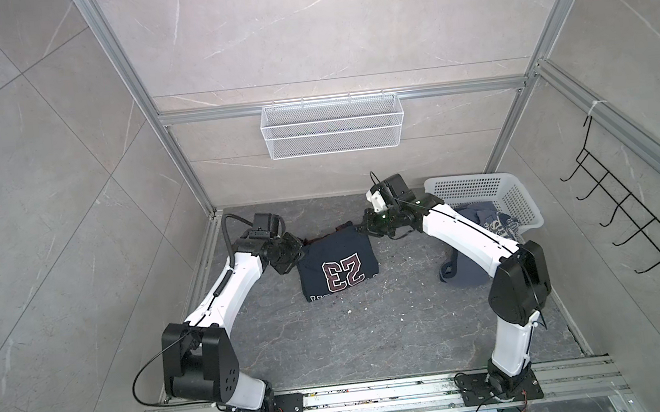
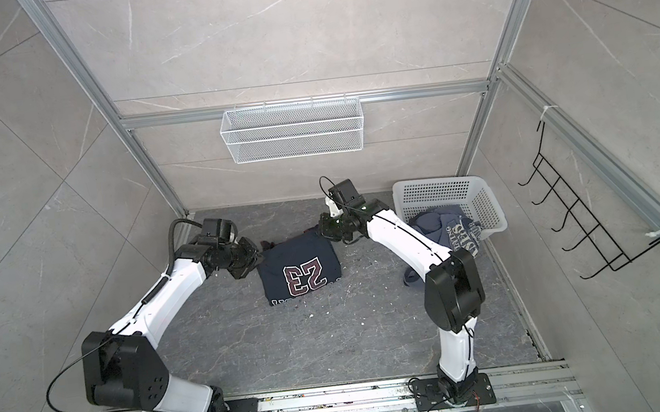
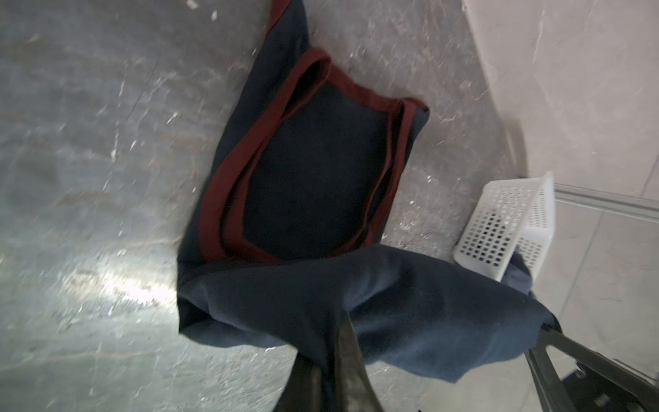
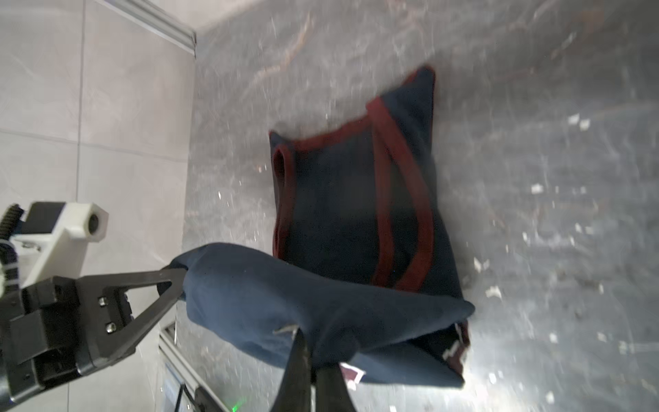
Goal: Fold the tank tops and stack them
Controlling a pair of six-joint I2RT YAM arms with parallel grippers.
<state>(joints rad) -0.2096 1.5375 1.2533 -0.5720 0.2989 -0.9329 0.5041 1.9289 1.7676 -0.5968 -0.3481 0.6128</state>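
The navy tank top [image 1: 337,269] with maroon trim and a large "23" lies in the middle of the grey table in both top views [image 2: 299,271]. My left gripper [image 1: 298,248] and right gripper [image 1: 360,227] are each shut on a far corner of it. In the left wrist view my gripper [image 3: 335,342] pinches a raised navy fold above the maroon-edged straps [image 3: 313,178]. The right wrist view shows my gripper [image 4: 312,351] clamped on the same fold. The slate-blue tank top [image 1: 502,226] hangs out of the white basket [image 1: 481,191], partly hidden by my right arm.
A white wire basket [image 1: 332,125] hangs on the back rail. A black hook rack [image 1: 630,217] is on the right wall. Walls and an aluminium frame enclose the table [image 1: 375,336] on three sides. Small white crumbs dot its surface.
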